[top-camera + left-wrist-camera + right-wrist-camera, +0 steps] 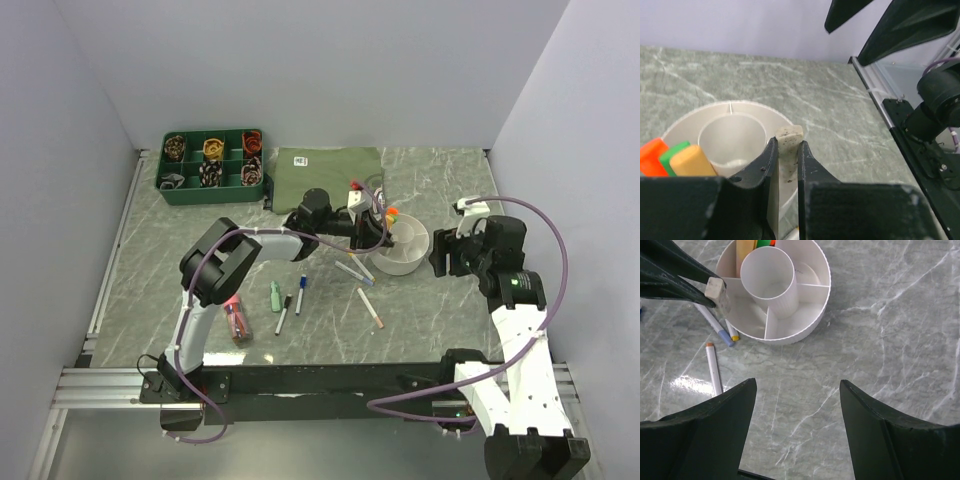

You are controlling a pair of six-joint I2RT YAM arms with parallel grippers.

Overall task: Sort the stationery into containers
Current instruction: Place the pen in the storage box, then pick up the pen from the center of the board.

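Now | left tool (pixel 787 145) grips pen (pixel 789 134) at organiser (pixel 690 120) | right tool (pixel 797 385) wide

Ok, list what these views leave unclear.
- Left wrist: the left tool covers the white-ended item below its tip; its kind is unclear.
- Top external: the left arm hides part of the organiser; its contents are too small.
- Top external: contents of the green tray are too small to name.

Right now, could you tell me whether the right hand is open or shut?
Open: on the right hand, the fingers stand wide apart, with only table between them.
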